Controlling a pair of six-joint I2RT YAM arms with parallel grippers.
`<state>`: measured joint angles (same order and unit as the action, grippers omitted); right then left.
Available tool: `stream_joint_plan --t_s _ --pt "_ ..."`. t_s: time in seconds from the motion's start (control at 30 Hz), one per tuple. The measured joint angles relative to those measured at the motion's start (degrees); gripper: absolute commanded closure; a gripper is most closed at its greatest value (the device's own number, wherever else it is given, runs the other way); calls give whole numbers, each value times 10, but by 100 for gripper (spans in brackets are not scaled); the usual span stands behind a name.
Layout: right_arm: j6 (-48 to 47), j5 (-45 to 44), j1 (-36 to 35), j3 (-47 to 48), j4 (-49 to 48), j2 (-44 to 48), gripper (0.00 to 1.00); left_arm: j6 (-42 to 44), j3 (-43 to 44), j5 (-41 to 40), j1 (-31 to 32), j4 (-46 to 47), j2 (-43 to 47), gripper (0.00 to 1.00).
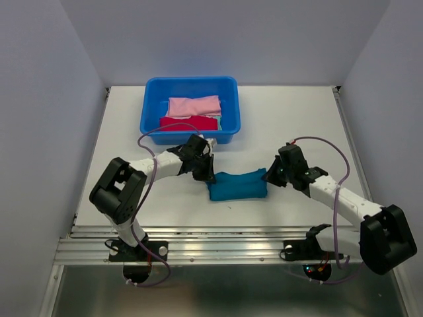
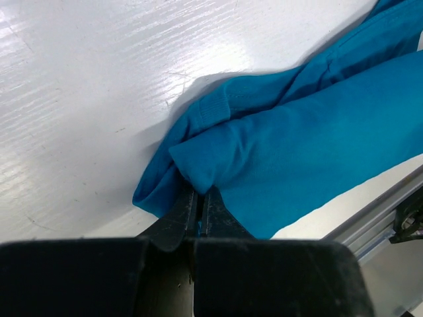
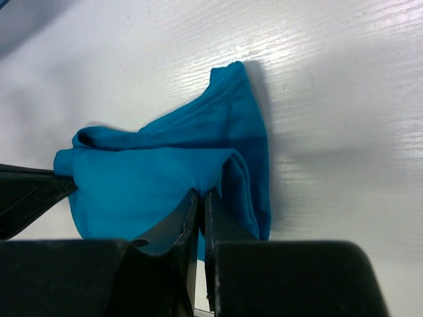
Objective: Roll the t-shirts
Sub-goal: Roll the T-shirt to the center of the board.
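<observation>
On white table, teal t-shirt bunched into a band, left gripper pinching one end, right gripper pinching the other.

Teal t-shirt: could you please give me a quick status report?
Left claw shut on teal t-shirt, left end. Right claw shut on right end. Blue tub behind, apart.
</observation>
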<state>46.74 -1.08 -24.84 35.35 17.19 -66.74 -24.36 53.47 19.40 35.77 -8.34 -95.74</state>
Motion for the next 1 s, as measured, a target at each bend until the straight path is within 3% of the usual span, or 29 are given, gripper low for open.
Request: stream_joint_plan --t_s 0.13,0.17,0.23,0.3,0.37,0.4,0.67,0.83,1.0 --pt "0 0 0 3 -3 -8 99 16 7 -5 0 -10 0 99" --pt "-1 0 0 3 -3 -8 99 19 8 -5 0 -11 0 87" --pt "-2 0 0 6 -5 -8 96 24 11 -6 0 -16 0 72" --pt "-4 0 0 7 -10 -8 68 31 14 -9 0 -21 0 48" --pt "-8 1 0 7 -10 -8 37 39 17 -18 0 -33 5 34" --pt "-12 2 0 8 -10 -9 34 42 20 -25 0 -44 8 18" --pt "-37 -13 0 24 14 -5 34 49 47 -77 -2 -108 47 17" --pt "-41 -30 4 35 23 7 45 41 47 -89 -2 -133 107 23" --pt "-44 -48 23 71 20 -58 47 26 47 -92 3 -138 162 25"
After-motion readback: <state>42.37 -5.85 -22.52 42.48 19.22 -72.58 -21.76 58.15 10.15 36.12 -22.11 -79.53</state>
